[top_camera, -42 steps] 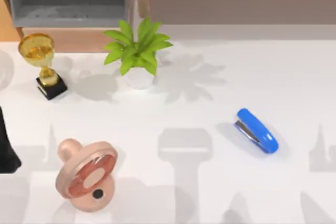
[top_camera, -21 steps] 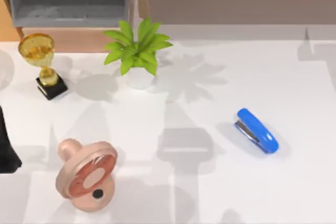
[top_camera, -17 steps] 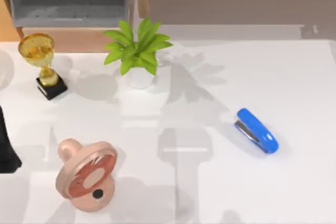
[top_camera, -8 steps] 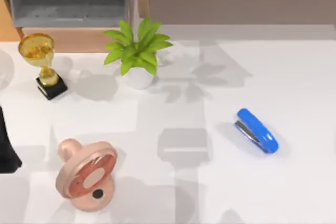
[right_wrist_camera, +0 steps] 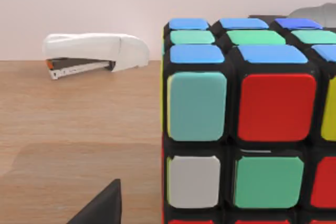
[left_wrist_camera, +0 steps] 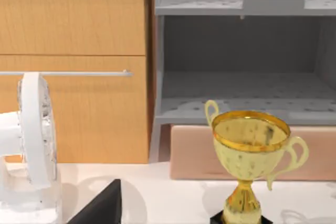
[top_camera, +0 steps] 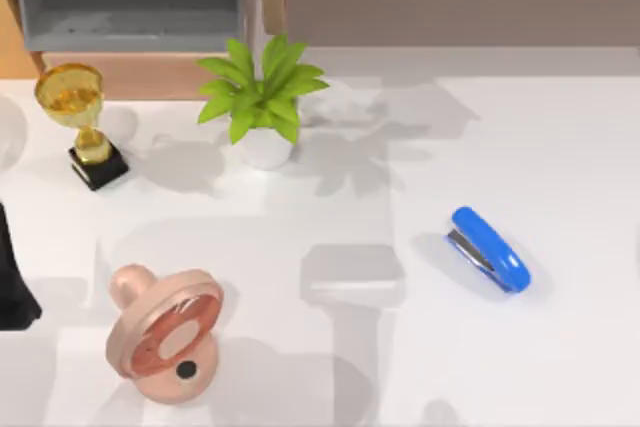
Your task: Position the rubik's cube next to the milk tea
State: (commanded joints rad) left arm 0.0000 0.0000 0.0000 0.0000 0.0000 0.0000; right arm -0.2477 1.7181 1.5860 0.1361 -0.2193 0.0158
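The rubik's cube (right_wrist_camera: 247,124), black-framed with blue, red, green, teal and white squares, stands on a wooden surface very close in the right wrist view. A dark part of my right gripper (right_wrist_camera: 102,208) juts in beside it, left of the cube in that picture and apart from it. The milk tea is out of view. In the left wrist view a dark part of my left gripper (left_wrist_camera: 102,208) hangs over the white table, facing the gold trophy (left_wrist_camera: 251,156).
On the white table (top_camera: 560,147) stand a gold trophy (top_camera: 78,117), a potted plant (top_camera: 262,107), a pink desk fan and a blue stapler (top_camera: 488,249). A black shape (top_camera: 12,277) is at the left edge. A white fan (left_wrist_camera: 31,140) and grey shelves (left_wrist_camera: 247,66) lie beyond. A white stapler (right_wrist_camera: 94,53) lies behind the cube.
The arm shadows on the table have drifted toward the back right. The trophy, plant, pink fan and blue stapler have stayed put.
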